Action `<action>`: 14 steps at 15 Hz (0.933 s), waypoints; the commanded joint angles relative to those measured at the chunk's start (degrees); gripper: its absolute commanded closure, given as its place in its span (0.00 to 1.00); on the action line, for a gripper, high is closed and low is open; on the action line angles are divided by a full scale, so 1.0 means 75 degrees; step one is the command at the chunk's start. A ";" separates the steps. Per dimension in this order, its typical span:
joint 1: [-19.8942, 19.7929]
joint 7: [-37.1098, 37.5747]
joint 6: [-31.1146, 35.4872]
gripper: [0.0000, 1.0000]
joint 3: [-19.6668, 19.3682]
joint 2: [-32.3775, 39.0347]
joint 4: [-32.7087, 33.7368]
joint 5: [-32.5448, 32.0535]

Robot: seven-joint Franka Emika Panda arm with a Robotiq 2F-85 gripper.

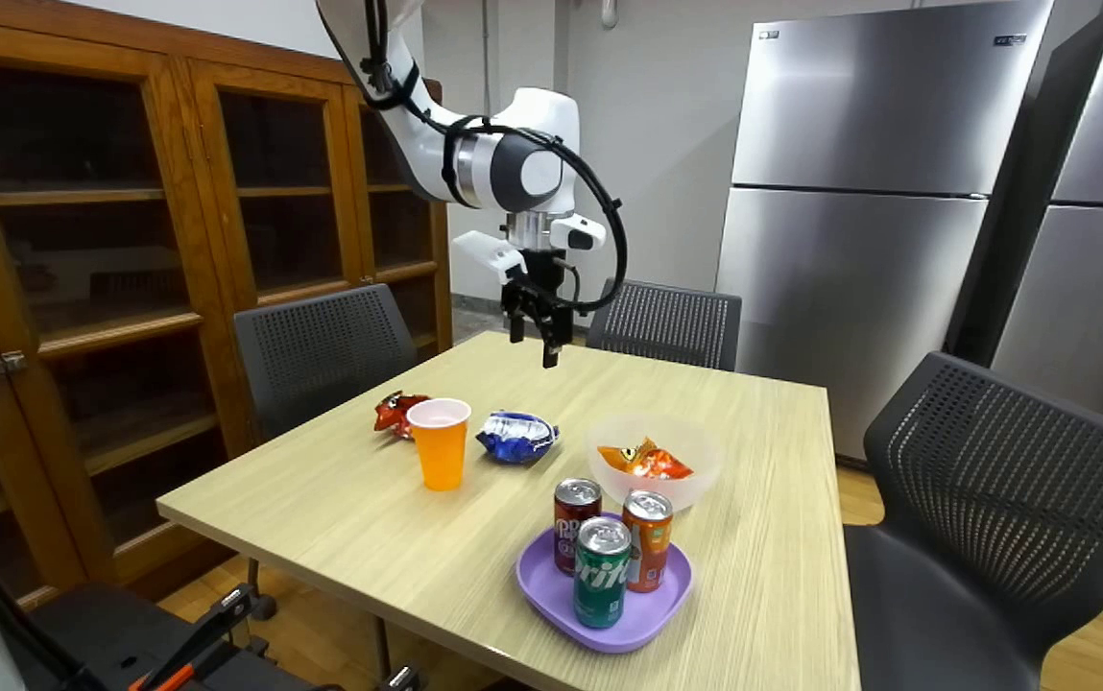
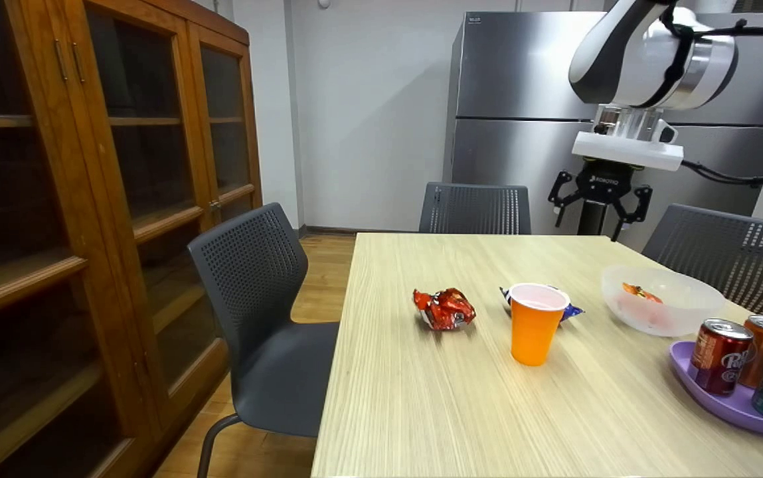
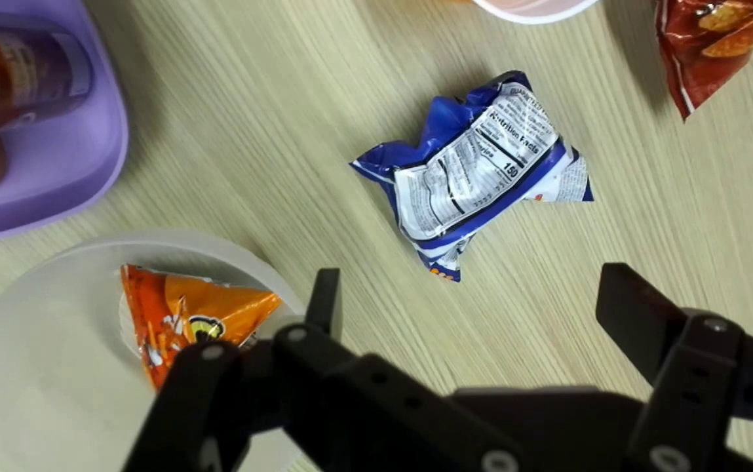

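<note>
End effector [image 3: 471, 295] found with jaws spread wide, positioned above the table [image 1: 762, 557]. Blue bag [image 3: 474, 164] lies on the table, lower than the end effector and apart from it; in the wrist view it sits just past the jaws' ends, in line with the gap between them. Bag appears puffed and creased, corners pointed, finish glossy blue, its white "Nutrition Facts" side facing up

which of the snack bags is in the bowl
The orange bag: it sits in the translucent bowl, while the blue bag and red bag lie on the table.
</note>
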 commanded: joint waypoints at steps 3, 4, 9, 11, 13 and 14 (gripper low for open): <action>0.0343 0.1119 0.0894 0.00 0.0056 0.0572 0.0058 0.0353; 0.0409 0.1261 0.1045 0.00 0.0040 0.0683 0.0074 0.0377; 0.0728 0.1921 0.1363 0.00 -0.0081 0.1142 0.0161 0.0320; 0.0829 0.2168 0.1399 0.00 -0.0122 0.1318 0.0224 0.0316; 0.0869 0.2374 0.1425 0.00 -0.0125 0.1496 0.0318 0.0342; 0.0883 0.2491 0.1453 0.00 -0.0132 0.1593 0.0373 0.0354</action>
